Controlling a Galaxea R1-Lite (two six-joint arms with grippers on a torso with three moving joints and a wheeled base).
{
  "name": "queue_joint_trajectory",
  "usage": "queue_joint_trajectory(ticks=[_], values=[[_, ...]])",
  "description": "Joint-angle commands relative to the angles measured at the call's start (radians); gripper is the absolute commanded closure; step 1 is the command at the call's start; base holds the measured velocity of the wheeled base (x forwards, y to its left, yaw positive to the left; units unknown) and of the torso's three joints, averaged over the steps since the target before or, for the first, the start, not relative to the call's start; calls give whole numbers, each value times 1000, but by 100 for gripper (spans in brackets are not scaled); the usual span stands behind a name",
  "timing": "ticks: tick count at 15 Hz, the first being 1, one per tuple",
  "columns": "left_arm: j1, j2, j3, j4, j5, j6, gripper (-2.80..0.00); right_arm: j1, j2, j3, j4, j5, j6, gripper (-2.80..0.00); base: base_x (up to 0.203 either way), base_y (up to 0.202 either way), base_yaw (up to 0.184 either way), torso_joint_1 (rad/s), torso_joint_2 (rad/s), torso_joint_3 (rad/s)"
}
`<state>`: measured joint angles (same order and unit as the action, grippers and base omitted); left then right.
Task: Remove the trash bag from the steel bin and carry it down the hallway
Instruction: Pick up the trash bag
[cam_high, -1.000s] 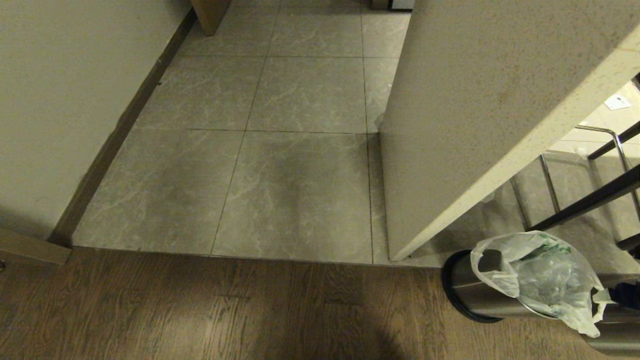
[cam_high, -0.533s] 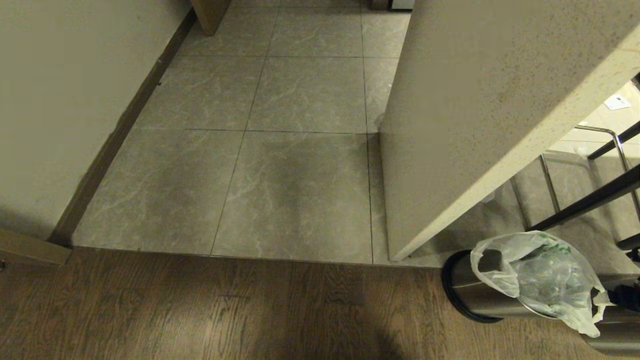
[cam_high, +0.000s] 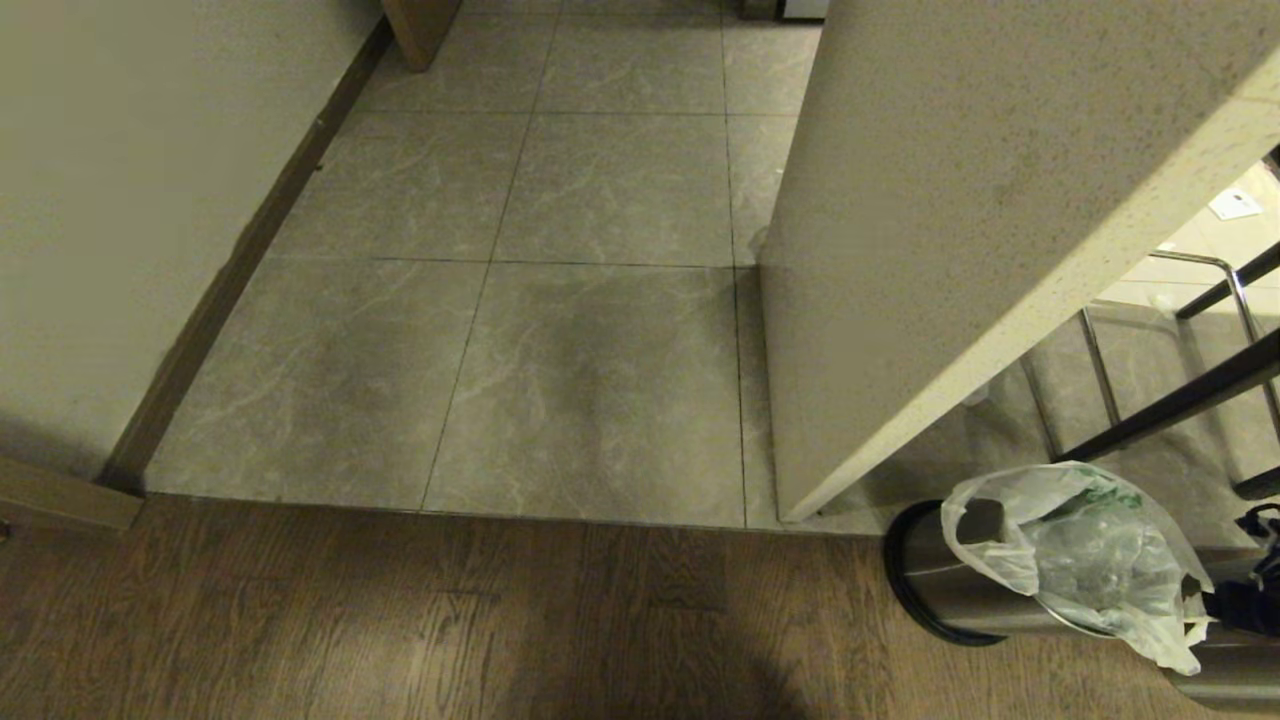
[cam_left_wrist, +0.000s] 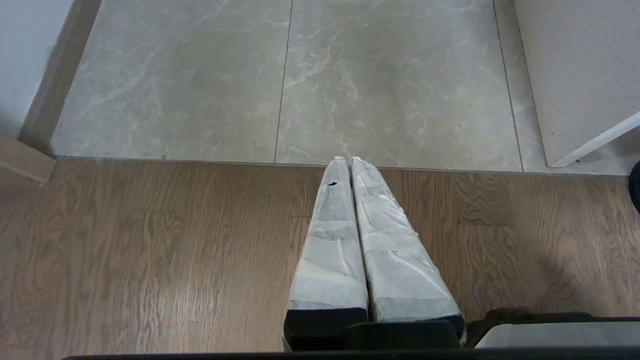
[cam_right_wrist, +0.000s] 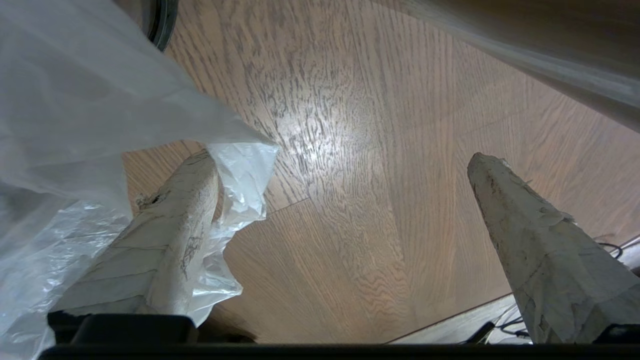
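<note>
Crinkly see-through trash bag (cam_high: 1085, 560) (green scraps inside) lines the brushed steel bin (cam_high: 945, 590); right gripper (cam_right_wrist: 345, 165) spread wide, one finger (cam_right_wrist: 170, 235) touching the plastic.

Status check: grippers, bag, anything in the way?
Right gripper open beside trash bag, nothing held. Left gripper shut, parked over floor. Bag in steel bin. Hallway open ahead.

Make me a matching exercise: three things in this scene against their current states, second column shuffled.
1. trash bag
2. left gripper
3. right gripper

A. fingers pressed together over the wood floor, holding nothing
B. fingers spread wide, one against loose plastic
C. sitting in the steel bin, draped over its rim

Pairs: 1-C, 2-A, 3-B
</note>
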<state>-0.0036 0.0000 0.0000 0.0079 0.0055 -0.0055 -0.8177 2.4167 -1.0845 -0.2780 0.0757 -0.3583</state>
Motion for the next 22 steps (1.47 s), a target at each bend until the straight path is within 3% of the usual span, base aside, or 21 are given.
queue_joint_trajectory(ticks=[1, 4, 9, 10, 17, 22], values=[[1, 0, 2, 0, 1, -1, 0, 8, 17, -5, -30, -9, -2, -280, 0, 0, 0, 0, 0, 0], [1, 0, 2, 0, 1, -1, 0, 38, 74, -16, -177, -32, 0, -280, 0, 0, 0, 0, 0, 0], [1, -2, 2, 0, 1, -1, 0, 57, 75, -11, -214, -31, 4, -280, 0, 0, 0, 0, 0, 0], [1, -2, 2, 0, 1, -1, 0, 57, 75, -11, -214, -31, 4, 0, 0, 0, 0, 0, 0, 0], [1, -1, 2, 0, 1, -1, 0, 66, 3, 17, -198, -23, 4, 0, 0, 0, 0, 0, 0, 0], [1, 0, 2, 0, 1, -1, 0, 65, -220, 133, -106, 5, 7, 0, 0, 0, 0, 0, 0, 0]])
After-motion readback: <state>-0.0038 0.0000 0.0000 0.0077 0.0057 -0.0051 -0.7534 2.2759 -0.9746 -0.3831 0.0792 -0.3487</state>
